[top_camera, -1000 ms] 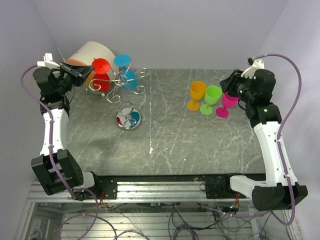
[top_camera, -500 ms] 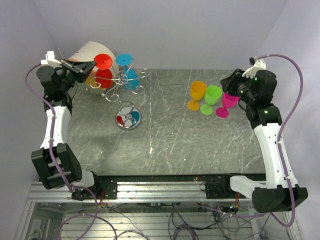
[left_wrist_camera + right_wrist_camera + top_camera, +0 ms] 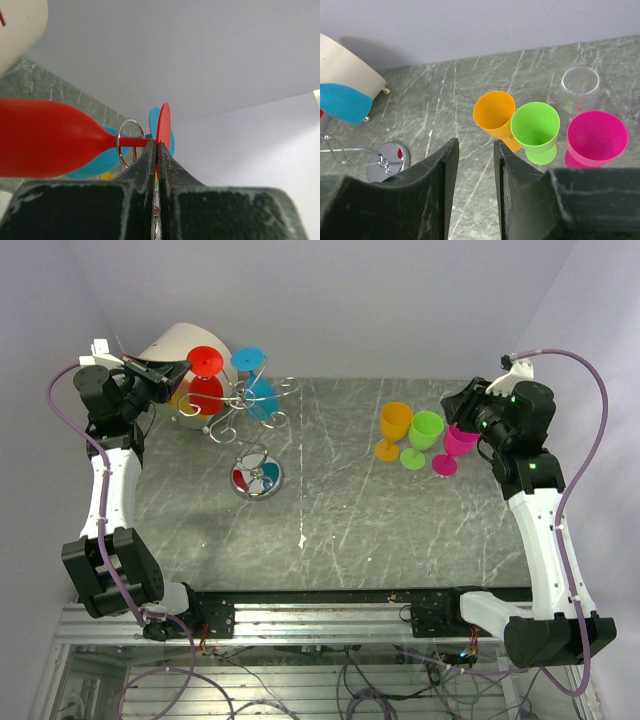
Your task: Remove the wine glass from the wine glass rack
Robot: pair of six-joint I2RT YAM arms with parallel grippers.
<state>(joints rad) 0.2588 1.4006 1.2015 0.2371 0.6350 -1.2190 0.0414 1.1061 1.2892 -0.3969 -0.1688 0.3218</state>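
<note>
The left gripper (image 3: 157,145) has its fingers pressed together on the rim of the flat round foot of the red plastic wine glass (image 3: 45,137); a sliver of red shows between the pads. Compared with a second ago in the top view, this arm sits higher and further back towards the wall, and the red glass (image 3: 207,395) has shifted slightly up with it, its foot now closer to the big beige drum (image 3: 185,345). The shift is small. In the left wrist view the red stem still runs through a curled wire loop (image 3: 131,147) of the thin silver wire wine glass rack (image 3: 258,478), so the glass is gripped and starting to travel but is not yet free. I judge the pull-out is under way: the stem still has to slide clear of that loop, and the blue plastic wine glass (image 3: 262,398) hanging just beside it could be knocked if the rack is dragged.

The right gripper (image 3: 474,145) has not moved; its fingers stand partly spread and hold nothing, above the orange (image 3: 494,112), green (image 3: 535,125) and pink (image 3: 596,135) glasses standing on the grey marbled table (image 3: 400,530)
</note>
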